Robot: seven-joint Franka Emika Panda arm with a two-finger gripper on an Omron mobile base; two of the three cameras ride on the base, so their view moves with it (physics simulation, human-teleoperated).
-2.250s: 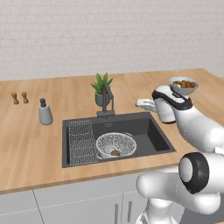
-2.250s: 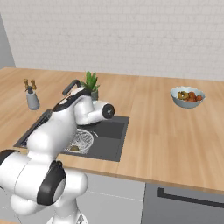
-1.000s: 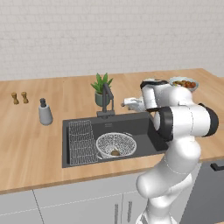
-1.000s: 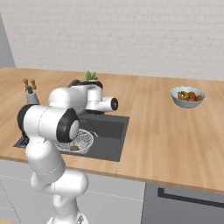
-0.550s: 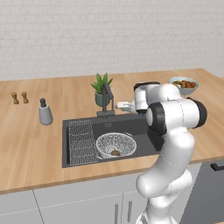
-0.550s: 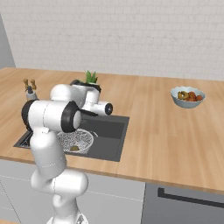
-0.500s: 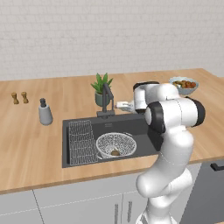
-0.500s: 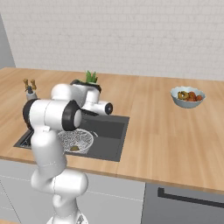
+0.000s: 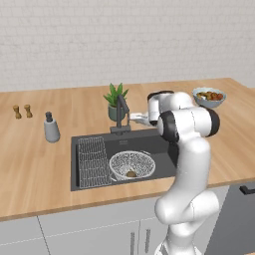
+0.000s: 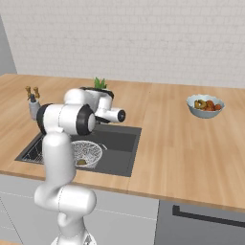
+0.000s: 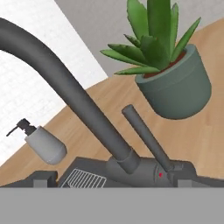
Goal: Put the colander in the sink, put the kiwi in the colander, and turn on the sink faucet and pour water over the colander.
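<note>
On the wooden countertop you see the dark sink, with the colander inside it beside the wire rack. At the sink's back edge stands the sink faucet, and your tool is just beside it, fingers spread wide, pinching nothing. Inside the colander lies the kiwi.

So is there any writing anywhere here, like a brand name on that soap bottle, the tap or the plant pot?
No readable text in any view.
Soap dispenser: plain grey, no label.
Plant pot: plain, no mark.
Sink faucet: no brand; a small red dot sits on its base by the lever, not a letter or number.
Fruit bowl and two brown shakers: too small to tell, nothing legible.
</note>
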